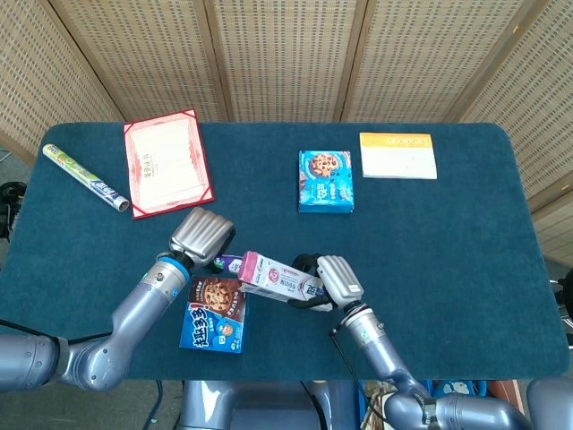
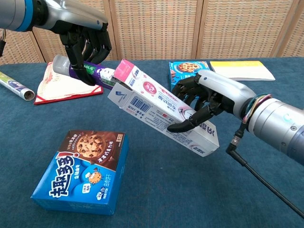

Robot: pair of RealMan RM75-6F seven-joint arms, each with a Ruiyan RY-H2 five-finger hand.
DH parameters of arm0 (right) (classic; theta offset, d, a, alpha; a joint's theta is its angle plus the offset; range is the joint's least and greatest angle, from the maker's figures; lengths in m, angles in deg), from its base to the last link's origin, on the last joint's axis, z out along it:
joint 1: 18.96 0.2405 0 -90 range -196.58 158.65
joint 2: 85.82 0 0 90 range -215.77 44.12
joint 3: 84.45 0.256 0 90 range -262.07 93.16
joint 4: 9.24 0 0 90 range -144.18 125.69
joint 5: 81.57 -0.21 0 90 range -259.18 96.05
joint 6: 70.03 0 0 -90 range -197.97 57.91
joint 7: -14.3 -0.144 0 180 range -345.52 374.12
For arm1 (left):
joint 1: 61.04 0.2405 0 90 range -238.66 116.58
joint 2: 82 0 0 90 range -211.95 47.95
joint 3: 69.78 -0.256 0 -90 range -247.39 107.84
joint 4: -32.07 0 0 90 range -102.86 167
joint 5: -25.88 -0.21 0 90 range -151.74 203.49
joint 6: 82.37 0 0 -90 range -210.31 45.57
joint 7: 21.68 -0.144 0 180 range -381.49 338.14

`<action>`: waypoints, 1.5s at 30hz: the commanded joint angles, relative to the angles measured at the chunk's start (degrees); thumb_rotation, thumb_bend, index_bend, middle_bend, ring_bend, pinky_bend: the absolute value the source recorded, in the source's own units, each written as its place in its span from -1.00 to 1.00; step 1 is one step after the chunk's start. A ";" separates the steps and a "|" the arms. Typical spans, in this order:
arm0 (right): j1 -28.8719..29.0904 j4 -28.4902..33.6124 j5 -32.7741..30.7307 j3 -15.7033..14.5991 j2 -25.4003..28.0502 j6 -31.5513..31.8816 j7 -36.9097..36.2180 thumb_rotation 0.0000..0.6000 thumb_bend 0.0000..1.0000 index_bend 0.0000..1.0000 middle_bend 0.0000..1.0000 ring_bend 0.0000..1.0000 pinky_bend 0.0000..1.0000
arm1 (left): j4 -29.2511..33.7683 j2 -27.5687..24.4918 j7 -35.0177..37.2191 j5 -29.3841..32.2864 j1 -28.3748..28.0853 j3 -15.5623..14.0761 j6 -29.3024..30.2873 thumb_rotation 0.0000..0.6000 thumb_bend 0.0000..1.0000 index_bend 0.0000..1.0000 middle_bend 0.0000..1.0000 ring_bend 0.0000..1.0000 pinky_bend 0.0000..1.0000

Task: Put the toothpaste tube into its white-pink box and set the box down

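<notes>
My left hand [image 2: 85, 40] [image 1: 202, 236] grips a purple toothpaste tube [image 2: 90, 71] [image 1: 230, 263] by its cap end, above the table. The tube's other end is inside the open pink-flapped mouth of the white-pink box [image 2: 161, 110] [image 1: 276, 278]. My right hand [image 2: 209, 97] [image 1: 327, 282] holds that box near its far end, tilted with the open end raised and pointing left. Most of the tube shows outside the box in the chest view.
A blue cookie box [image 2: 83, 171] [image 1: 215, 313] lies below the two hands. A second blue cookie box [image 1: 325, 180], a yellow-white booklet [image 1: 398, 155], a red folder [image 1: 166, 172] and a rolled tube [image 1: 85, 176] lie further back on the blue table [image 1: 466, 260].
</notes>
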 commanded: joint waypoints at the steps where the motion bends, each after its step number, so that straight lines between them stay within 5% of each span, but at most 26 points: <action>1: 0.10 0.09 0.07 -0.05 -0.07 -0.09 0.09 1.00 -0.79 0.32 0.13 -0.10 0.09 | 0.19 0.44 -0.30 0.36 -0.48 0.04 0.57 1.00 -0.31 0.72 0.31 0.02 -0.08; 19: 1.76 0.34 -0.17 0.26 -1.77 -1.46 1.36 1.00 -0.79 0.32 0.13 -0.10 0.09 | 2.69 2.38 -2.33 1.32 -2.53 0.32 5.71 1.00 -0.31 0.72 0.30 0.03 -0.05; 22: 2.03 0.28 -0.23 0.44 -1.98 -1.58 1.57 1.00 -0.79 0.32 0.13 -0.10 0.09 | 2.82 2.54 -2.37 1.04 -2.49 0.30 6.13 1.00 -0.31 0.70 0.16 -0.05 -0.06; 26: 2.28 0.29 -0.37 0.69 -2.06 -1.53 2.01 1.00 -0.79 0.32 0.13 -0.10 0.09 | 2.54 2.91 -2.27 -0.76 -2.00 0.01 7.21 1.00 -0.30 0.28 -0.31 -0.38 -0.27; 32: 2.59 -0.16 -0.75 1.11 -1.69 -1.31 3.18 1.00 -0.79 0.32 0.13 -0.10 0.09 | 1.30 3.61 0.84 -5.98 0.58 0.22 9.22 1.00 -0.31 -0.06 -0.74 -0.65 -0.56; 45: 3.27 -1.95 -1.26 3.03 -0.17 0.63 6.67 1.00 -0.79 0.32 0.13 -0.10 0.09 | -0.07 2.57 7.50 -14.82 5.40 0.97 7.47 1.00 -0.33 -0.13 -0.79 -0.70 -0.61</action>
